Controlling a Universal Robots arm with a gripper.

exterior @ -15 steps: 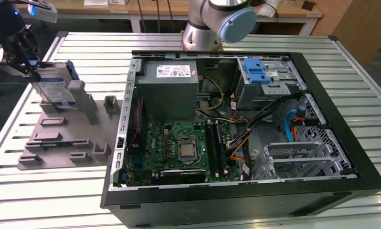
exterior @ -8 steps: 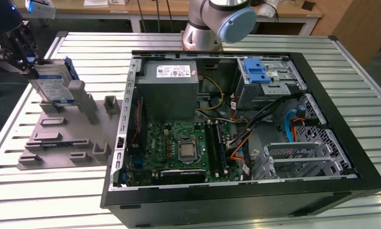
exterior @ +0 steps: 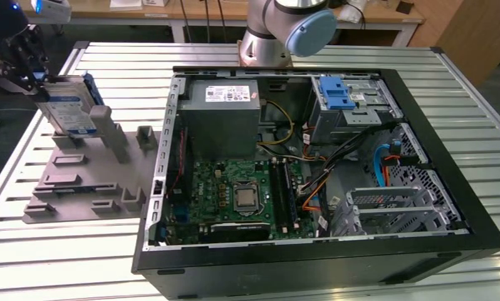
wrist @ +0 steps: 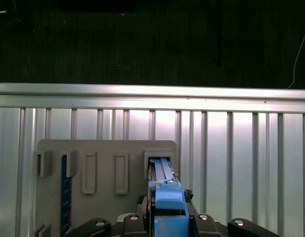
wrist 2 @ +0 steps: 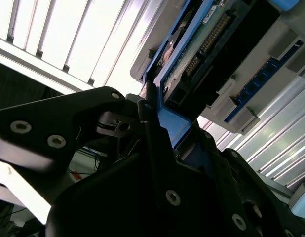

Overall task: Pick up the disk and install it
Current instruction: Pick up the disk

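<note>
Currently the black gripper (exterior: 39,81) is clamped on the flat, rectangular silver disk (exterior: 69,110), which is blue-framed and stands upright at the slotted, matte grey rack (exterior: 74,188).

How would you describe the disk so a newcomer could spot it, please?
Beside the open black computer case, on the exterior view's left, lies a grey plastic fixture tray. At its far end a flat silver hard drive stands on edge, the black gripper at its top. Unlike the plain grey posts nearby, it has a white-and-blue label and blue frame.
</note>
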